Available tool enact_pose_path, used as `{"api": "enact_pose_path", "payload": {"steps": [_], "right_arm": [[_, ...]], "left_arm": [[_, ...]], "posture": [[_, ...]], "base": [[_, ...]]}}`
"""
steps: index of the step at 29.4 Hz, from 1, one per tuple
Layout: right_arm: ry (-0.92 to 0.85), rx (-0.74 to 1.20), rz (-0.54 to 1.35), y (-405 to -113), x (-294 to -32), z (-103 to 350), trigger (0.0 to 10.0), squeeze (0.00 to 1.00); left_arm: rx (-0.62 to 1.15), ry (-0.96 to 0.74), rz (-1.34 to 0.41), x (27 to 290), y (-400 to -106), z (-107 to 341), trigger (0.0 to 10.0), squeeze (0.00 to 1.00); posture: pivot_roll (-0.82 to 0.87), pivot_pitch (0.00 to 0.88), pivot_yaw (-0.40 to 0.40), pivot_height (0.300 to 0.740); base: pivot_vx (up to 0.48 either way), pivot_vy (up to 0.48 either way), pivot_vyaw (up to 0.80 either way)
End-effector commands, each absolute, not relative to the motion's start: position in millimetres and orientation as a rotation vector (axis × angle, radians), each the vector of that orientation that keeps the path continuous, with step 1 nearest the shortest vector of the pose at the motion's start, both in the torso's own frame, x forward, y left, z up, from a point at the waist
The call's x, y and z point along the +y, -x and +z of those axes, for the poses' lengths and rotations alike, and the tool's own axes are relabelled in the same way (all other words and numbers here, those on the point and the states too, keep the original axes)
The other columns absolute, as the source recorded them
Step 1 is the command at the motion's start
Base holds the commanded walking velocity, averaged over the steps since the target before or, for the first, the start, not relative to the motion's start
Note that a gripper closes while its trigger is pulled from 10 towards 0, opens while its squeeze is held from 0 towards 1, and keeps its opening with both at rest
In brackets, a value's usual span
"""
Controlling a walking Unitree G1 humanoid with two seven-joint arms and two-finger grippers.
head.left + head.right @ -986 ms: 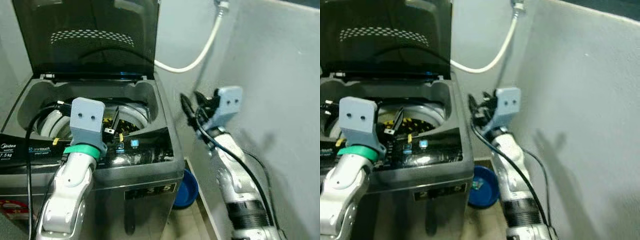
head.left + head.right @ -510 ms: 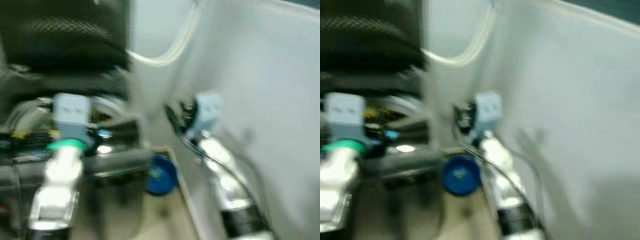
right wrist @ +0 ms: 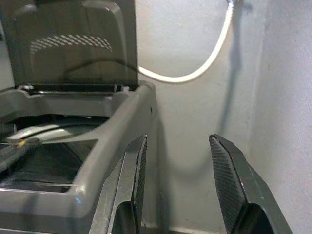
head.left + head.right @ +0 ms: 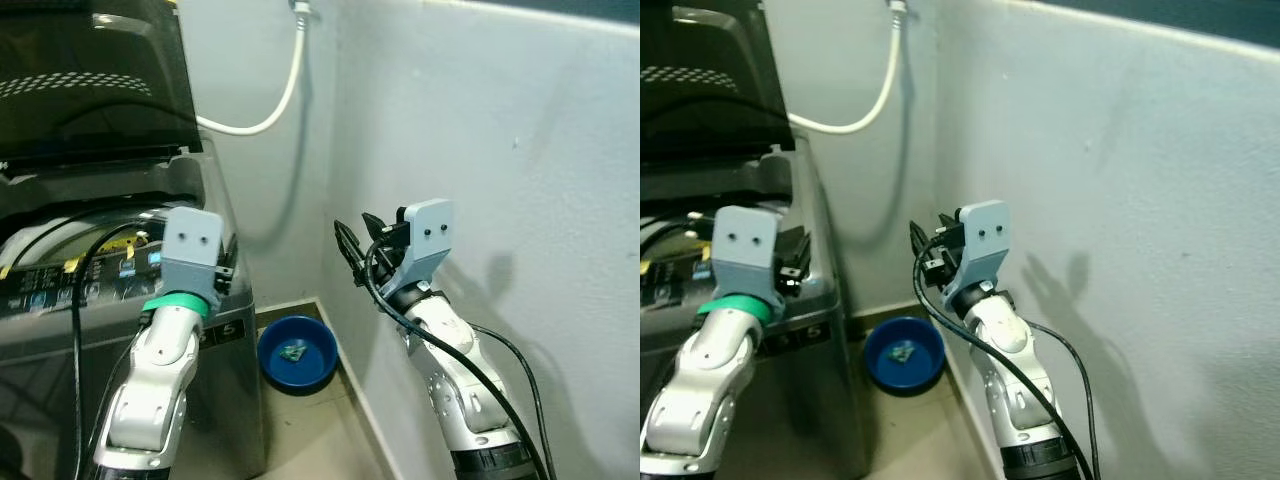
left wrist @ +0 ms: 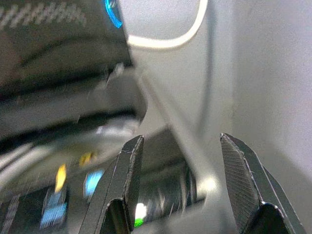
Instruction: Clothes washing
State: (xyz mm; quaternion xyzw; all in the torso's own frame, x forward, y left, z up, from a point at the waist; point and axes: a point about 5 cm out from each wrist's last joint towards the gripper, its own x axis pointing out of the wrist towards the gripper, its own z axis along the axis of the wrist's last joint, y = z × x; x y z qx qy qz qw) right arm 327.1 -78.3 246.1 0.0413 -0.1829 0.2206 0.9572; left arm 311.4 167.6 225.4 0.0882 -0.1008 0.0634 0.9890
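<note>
left gripper (image 5: pixel 178 185) agape, right gripper (image 3: pixel 183 180) likewise (both empty)

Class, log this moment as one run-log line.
washing machine: lid open | left gripper: open, empty | right gripper: open, empty | blue basin: on floor

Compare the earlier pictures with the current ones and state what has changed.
The camera has swung to the robot's right: the washing machine now sits at the left edge and more wall shows. The blue basin is fully in view. Both tools, left and right, remain open and empty; the lid stays up.
</note>
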Motion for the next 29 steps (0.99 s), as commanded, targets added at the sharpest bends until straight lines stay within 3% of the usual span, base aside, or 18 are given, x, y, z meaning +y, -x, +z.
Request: {"api": "enact_pose_path", "payload": {"steps": [1,9,29], "right_arm": [[-0.086,-0.347,0.427,-333.9,-80.4,245.6,10.0,0.0],[-0.072,-0.328,0.399,-336.6,-83.9,246.0,10.0,0.0],[-0.003,-0.216,0.29,-339.9,-113.4,215.5,10.0,0.0]], "left_arm": [[-0.167,-0.161,0.141,167.1,-310.0,219.1,10.0,0.0],[-0.202,-0.144,0.136,165.8,-310.8,221.0,10.0,0.0],[-0.165,-0.136,0.061,151.8,-317.5,216.3,10.0,0.0]], "posture": [[-0.01,0.053,-0.048,0.74],[-0.03,0.045,-0.052,0.74],[-0.06,0.057,-0.021,0.74]], "base": [[0.0,0.0,0.0],[0.0,0.36,0.0],[0.0,0.0,0.0]]}}
